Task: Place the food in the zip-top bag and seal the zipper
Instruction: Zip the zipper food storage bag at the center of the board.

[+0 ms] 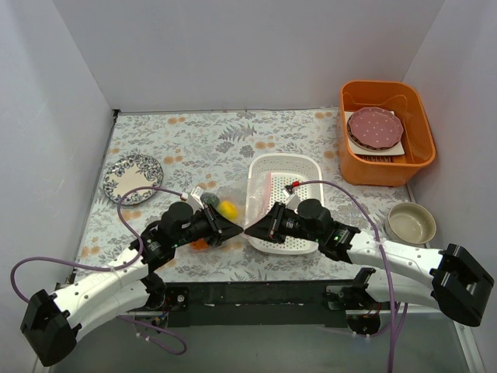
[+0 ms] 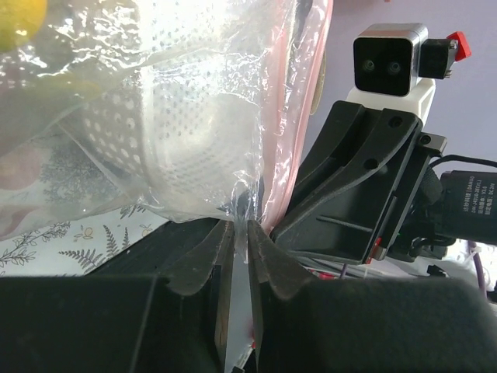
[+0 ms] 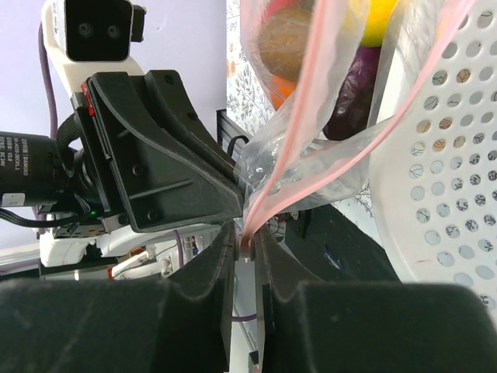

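Over a leaf-printed tablecloth [image 1: 202, 140], the left gripper [image 2: 241, 233] pinches the clear crinkly zip-top bag [image 2: 116, 101] by its film; the right gripper [image 3: 246, 237], facing it, nips the thin pink zipper strip [image 3: 313, 70]. Small toy fruits [image 3: 283, 35] sit bagged beyond its fingertips. Sealing step, probably: next, press along the strip.

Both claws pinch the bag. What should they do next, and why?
Probably slide the right gripper along the zipper while the left gripper holds the bag's corner: both pinch it there, food sits inside, and the pink strips spread apart above the pinch, so it looks unsealed.
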Robot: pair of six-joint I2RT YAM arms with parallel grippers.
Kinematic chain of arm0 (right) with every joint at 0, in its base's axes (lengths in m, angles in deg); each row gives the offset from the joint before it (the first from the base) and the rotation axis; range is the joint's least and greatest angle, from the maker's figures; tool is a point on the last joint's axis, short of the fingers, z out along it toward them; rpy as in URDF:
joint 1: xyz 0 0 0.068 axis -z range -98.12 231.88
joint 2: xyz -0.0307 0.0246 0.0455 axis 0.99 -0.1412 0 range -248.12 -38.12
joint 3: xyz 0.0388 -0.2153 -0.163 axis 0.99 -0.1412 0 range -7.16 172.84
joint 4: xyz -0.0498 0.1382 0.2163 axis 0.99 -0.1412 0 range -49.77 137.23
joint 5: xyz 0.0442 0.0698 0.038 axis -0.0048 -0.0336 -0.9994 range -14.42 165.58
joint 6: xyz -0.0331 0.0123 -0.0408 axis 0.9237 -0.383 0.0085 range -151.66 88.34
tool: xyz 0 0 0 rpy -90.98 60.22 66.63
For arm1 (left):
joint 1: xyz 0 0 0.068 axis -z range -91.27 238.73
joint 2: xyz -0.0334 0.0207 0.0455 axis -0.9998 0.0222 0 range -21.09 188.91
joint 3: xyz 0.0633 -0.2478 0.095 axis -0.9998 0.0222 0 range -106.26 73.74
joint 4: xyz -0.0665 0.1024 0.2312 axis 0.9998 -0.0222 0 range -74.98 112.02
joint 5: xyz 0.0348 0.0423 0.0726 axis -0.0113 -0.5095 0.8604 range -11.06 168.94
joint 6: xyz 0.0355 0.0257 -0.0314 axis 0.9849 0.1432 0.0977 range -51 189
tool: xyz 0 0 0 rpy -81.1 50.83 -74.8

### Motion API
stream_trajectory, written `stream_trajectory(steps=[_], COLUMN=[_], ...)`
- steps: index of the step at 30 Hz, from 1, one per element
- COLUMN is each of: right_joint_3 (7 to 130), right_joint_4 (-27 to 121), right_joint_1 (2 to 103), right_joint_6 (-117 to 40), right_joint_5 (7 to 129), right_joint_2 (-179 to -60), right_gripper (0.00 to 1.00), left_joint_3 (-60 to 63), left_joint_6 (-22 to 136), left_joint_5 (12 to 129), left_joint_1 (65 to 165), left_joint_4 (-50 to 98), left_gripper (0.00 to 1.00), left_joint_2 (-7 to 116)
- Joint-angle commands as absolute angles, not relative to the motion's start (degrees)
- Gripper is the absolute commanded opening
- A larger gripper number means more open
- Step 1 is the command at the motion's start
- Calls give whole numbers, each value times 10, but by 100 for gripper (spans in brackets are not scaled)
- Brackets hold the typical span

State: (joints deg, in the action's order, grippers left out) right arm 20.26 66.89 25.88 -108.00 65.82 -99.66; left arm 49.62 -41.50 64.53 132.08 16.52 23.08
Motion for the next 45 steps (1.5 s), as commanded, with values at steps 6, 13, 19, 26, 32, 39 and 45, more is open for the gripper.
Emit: stream_trajectory(steps=[6, 13, 19, 26, 32, 39, 45], right_joint_3=[197, 193, 192, 193, 190, 191, 196], right_joint_4=[701, 701, 707, 703, 696, 681, 670], right_joint_1=[255, 255, 255, 255, 255, 255, 255], right_joint_6=[-1089, -1091, -1093, -1093, -1093, -1093, -1089], right_joint_5=[675, 673, 671, 669, 676, 683, 680], right_joint_2=[-986, -986, -987, -984, -975, -964, -963], right_gripper=[15, 16, 18, 31, 30, 17, 12], left_joint_3=[516, 519, 518, 520, 519, 522, 521], left_joint_6=[-431, -431, -427, -426, -425, -424, -422], left_joint_5=[631, 620, 612, 616, 619, 617, 620], left_joint_1=[1323, 1323, 1322, 1323, 1323, 1323, 1323], left_joint_4=[188, 211, 217, 217, 217, 217, 217], left_gripper=[13, 9, 0, 0, 0, 0, 0], left_joint_2=[211, 220, 230, 227, 227, 227, 227])
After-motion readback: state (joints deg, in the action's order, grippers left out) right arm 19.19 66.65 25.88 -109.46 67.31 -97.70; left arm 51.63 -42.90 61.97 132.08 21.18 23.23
